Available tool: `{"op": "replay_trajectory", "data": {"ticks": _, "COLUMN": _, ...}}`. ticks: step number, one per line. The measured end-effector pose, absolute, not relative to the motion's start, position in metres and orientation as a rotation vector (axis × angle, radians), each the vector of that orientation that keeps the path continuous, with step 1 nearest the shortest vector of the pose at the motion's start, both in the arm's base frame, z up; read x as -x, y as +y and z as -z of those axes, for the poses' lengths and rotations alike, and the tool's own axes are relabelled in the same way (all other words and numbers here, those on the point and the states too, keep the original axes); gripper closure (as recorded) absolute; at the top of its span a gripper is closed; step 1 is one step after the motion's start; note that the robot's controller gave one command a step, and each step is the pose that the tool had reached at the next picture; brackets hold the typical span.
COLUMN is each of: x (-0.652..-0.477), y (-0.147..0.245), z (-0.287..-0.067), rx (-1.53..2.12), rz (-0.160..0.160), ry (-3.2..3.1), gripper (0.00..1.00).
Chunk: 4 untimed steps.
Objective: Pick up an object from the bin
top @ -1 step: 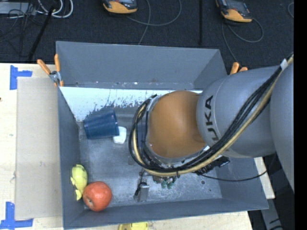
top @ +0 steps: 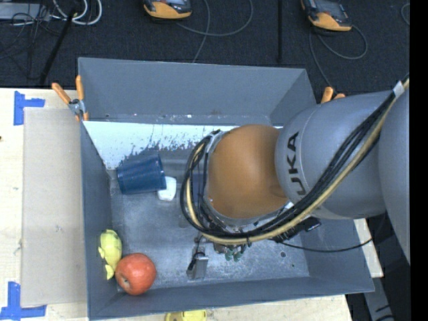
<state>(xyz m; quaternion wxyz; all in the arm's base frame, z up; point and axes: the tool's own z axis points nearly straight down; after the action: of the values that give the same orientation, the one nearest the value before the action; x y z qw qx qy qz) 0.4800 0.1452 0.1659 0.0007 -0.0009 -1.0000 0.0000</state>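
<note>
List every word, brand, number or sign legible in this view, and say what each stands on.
"UKA": black letters on the arm's grey housing, next to its orange cover; the start of the lettering is hidden.
Blue cup and red apple: no text to be seen.
Handheld devices at the top of the view: any markings are too small to read.

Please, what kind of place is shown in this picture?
Most likely a robotics lab test station. A large grey KUKA arm reaches into a grey metal bin holding a blue cup and a red apple, and what looks like a handheld control unit lies among cables behind.
</note>
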Motion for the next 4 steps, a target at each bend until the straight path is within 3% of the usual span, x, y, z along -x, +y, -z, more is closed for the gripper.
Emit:
{"op": "replay_trajectory", "data": {"ticks": 1, "x": -0.486, "y": 0.208, "z": -0.107, "rx": -0.167, "rz": 0.0, "ry": -3.139, "gripper": 0.0}}
{"op": "replay_trajectory", "data": {"ticks": 2, "x": -0.479, "y": 0.227, "z": -0.107, "rx": -0.167, "rz": -0.001, "ry": -3.135, "gripper": 0.0}}
{"op": "replay_trajectory", "data": {"ticks": 3, "x": -0.473, "y": 0.244, "z": -0.106, "rx": -0.536, "rz": -0.001, "ry": -3.094, "gripper": 0.0}}
{"op": "replay_trajectory", "data": {"ticks": 4, "x": -0.476, "y": 0.245, "z": -0.072, "rx": -0.237, "rz": 0.006, "ry": -3.152, "gripper": 0.0}}
